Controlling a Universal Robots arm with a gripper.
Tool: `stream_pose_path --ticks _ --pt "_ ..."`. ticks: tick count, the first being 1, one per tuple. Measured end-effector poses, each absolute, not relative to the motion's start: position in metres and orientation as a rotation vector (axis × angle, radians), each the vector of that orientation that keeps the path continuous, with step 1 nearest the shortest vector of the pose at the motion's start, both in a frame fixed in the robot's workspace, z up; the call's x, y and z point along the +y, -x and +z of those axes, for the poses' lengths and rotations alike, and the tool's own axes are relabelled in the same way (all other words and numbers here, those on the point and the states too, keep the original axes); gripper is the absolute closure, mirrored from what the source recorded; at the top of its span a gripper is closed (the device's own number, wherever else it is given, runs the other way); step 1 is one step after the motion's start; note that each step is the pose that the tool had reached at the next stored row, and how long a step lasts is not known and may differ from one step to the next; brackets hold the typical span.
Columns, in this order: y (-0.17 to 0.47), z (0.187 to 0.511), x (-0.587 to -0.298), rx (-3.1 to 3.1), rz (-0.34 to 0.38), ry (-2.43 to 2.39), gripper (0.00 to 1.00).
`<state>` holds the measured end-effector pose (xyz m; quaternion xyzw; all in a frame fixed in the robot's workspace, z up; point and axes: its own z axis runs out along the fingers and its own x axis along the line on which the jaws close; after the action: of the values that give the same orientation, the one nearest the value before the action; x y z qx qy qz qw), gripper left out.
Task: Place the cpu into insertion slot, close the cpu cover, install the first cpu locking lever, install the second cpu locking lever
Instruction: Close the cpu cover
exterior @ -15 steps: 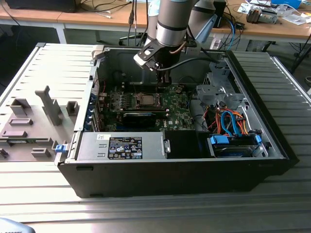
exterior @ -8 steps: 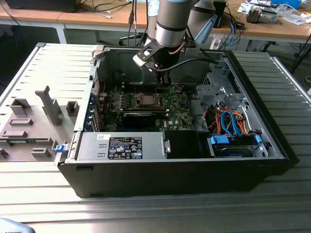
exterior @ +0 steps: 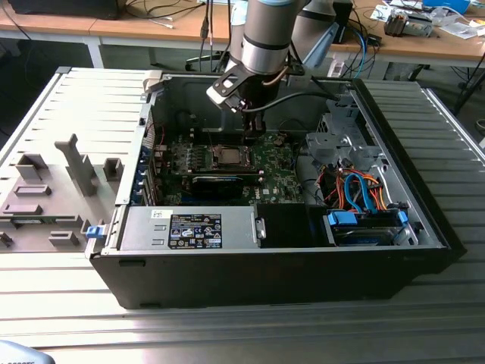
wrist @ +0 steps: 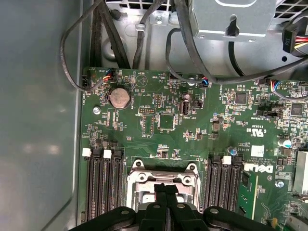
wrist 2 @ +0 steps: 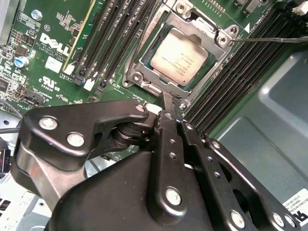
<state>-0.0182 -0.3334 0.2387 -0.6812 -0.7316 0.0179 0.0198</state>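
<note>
Hand (wrist 2: pixel 166 99) pinched narrow, seemingly empty, beside cpu cover (wrist 2: pixel 193 27); cpu (wrist 2: pixel 178 57) seated in insertion slot (wrist 2: pixel 136 77), cover down.

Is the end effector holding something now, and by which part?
Nothing visible: the end effector is shut and empty, its tip at the edge of the cpu cover lying over the cpu.

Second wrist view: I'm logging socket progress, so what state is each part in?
Thin square silvery metal cpu cover: closed down flat.
Small square silver-grey cpu: seated, showing through the cover's window.
Thin metal locking lever: sticking out across the black memory slots.
Black gripper: jaws shut, tips at the cover's edge.
</note>
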Motion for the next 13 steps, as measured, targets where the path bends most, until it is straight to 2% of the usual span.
stream_pose_path --ticks 13 --pt "0.021 0.2367 -0.3334 -2.27 0.056 2.113 0.89"
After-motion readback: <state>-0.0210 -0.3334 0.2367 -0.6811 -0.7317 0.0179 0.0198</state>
